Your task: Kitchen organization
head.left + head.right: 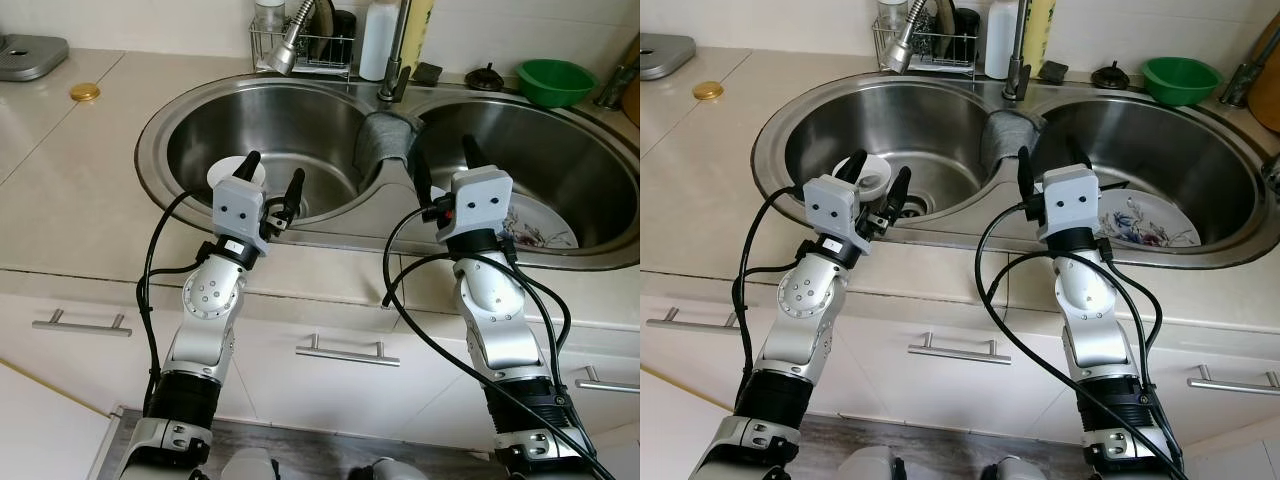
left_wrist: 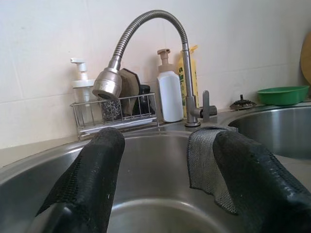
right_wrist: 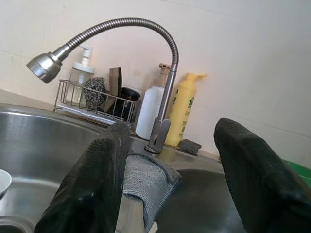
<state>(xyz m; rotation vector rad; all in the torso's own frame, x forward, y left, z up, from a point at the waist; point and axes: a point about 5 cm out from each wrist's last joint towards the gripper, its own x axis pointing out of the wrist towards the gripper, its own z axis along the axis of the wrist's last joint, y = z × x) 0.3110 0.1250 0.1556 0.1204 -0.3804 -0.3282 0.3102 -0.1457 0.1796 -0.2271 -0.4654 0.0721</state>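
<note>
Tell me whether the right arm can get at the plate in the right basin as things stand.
Probably yes. The right gripper hangs open over the right basin's near rim, and the plate lies to the right of and below it, with nothing on top or between them. The grey cloth sits off to the side.

Beige stone countertop point(image 1: 70, 190) with pale tiled wall point(image 2: 43, 43) at 12 o'clock. White cabinet drawers point(image 1: 330, 375) at 6 o'clock, steel bar handles point(image 1: 347, 352).
</note>
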